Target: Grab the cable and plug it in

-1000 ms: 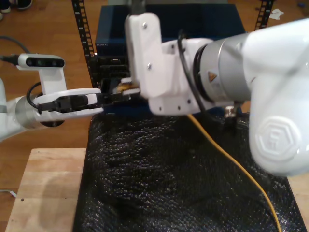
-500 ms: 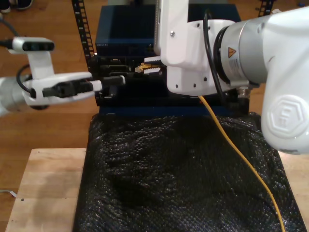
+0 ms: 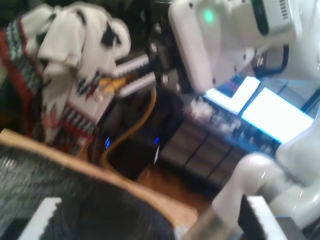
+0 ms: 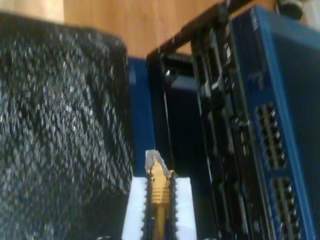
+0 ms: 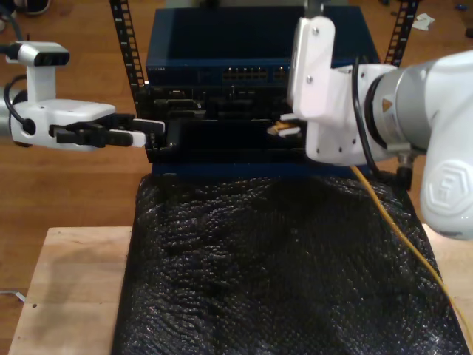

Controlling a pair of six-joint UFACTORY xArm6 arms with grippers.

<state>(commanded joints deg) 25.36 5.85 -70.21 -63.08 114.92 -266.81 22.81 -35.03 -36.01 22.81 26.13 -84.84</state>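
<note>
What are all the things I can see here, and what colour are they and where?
Cable: one, orange-yellow, running over the mat on the exterior view's right, its clear plug held in front of the rack.
Mat: one, black and bumpy, covering the table's middle.
Table: one, light wood, bare at the exterior view's left.
Network switch: one, blue, on top of the rack.
Rack equipment: black, under the switch.
Floor: brown wood.
My first gripper: white, at the exterior view's left, open.
My second gripper: white, shut on the cable.
</note>
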